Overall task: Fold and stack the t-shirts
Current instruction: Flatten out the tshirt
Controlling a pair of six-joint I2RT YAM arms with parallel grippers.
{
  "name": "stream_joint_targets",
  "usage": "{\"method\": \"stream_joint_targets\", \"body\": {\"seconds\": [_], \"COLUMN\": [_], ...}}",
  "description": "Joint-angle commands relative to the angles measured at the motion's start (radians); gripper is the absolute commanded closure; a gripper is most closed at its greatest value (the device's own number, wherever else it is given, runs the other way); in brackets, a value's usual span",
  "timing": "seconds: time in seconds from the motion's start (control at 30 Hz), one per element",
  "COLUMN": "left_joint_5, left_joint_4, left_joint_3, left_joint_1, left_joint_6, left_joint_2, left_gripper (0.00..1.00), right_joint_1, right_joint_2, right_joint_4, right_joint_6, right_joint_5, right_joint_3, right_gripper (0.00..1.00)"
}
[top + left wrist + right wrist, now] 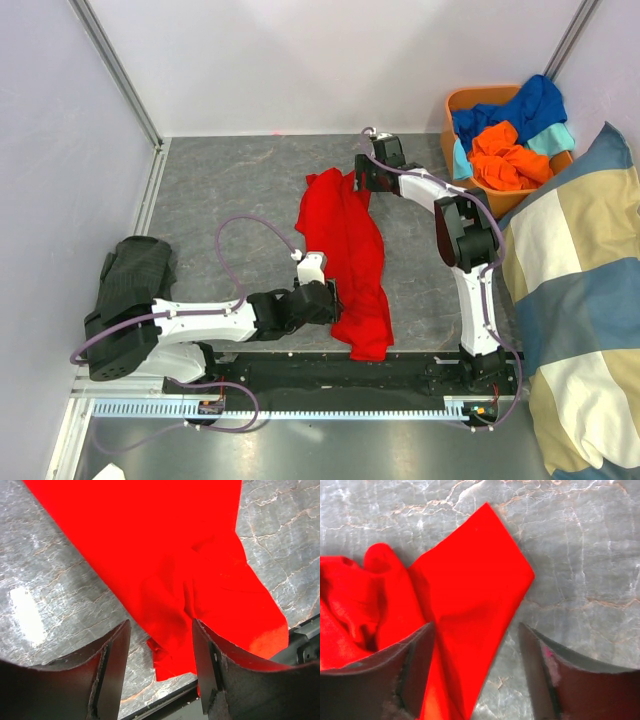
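Four t-shirts: one red t-shirt (pixel 345 260) crumpled lengthwise on grey marbled table (pixel 230 190); blue t-shirt (pixel 525 105), orange t-shirt (pixel 505 158), teal t-shirt (pixel 553 138) heaped in one orange basket (pixel 455 100), far right. Left gripper (pixel 161 630) over red shirt's near edge, jaws apart; right gripper (pixel 476 630) over its far corner, jaws apart. One checked cushion (pixel 580 300); white walls (pixel 300 60)

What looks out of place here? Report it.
The red t-shirt lies bunched in a crooked strip, not flat, its end at the table's near edge. The blue shirt and teal shirt spill over the basket rim.
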Motion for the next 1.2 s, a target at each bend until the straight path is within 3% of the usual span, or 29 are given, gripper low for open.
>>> {"method": "stream_joint_targets", "body": {"seconds": [0.0, 0.2, 0.33, 0.47, 0.5, 0.57, 0.6, 0.63, 0.73, 0.9, 1.03, 1.17], "left_joint_5": [-0.060, -0.063, -0.060, -0.059, -0.060, -0.063, -0.066, -0.069, -0.100, -0.192, -0.156, -0.096], "left_joint_4": [-0.020, -0.016, -0.006, 0.017, 0.023, 0.051, 0.054, 0.056, 0.036, -0.128, -0.153, -0.141], "left_joint_3": [-0.012, -0.015, -0.003, -0.002, -0.002, 0.000, 0.003, 0.012, 0.030, 0.051, 0.003, -0.005], "left_joint_1": [-0.013, -0.015, -0.021, -0.022, -0.022, -0.022, -0.022, -0.022, -0.022, 0.044, 0.259, 0.458], "left_joint_6": [-0.061, -0.084, -0.094, -0.104, -0.104, -0.104, -0.102, -0.094, -0.068, 0.004, 0.080, 0.183], "left_joint_2": [-0.023, 0.017, 0.063, 0.095, 0.101, 0.116, 0.120, 0.123, 0.101, -0.089, -0.268, -0.318], "left_gripper": [0.39, 0.37, 0.34, 0.34, 0.40, 0.63, 0.91, 0.98, 0.98, 0.98, 0.98, 0.98], "right_joint_1": [-0.011, -0.020, -0.020, -0.020, -0.020, -0.020, -0.021, -0.020, -0.021, -0.021, -0.024, -0.024], "right_joint_2": [0.059, 0.074, 0.069, 0.069, 0.069, 0.072, 0.073, 0.073, 0.065, -0.033, -0.142, -0.265], "right_joint_4": [0.006, 0.006, 0.005, 0.006, 0.008, 0.008, 0.008, 0.009, 0.012, 0.034, 0.054, 0.066], "right_joint_6": [0.005, 0.006, 0.002, 0.002, 0.002, 0.002, 0.003, 0.003, 0.003, 0.006, 0.025, 0.058], "right_joint_5": [-0.062, -0.100, -0.112, -0.121, -0.123, -0.124, -0.123, -0.124, -0.120, -0.047, 0.030, 0.113], "right_joint_3": [0.060, 0.067, 0.058, 0.050, 0.047, 0.044, 0.043, 0.043, 0.035, -0.041, -0.153, -0.259], "right_gripper": [0.38, 0.82, 0.92, 0.98, 1.00, 1.00, 1.00, 1.00, 1.00, 1.00, 1.00, 1.00]}}
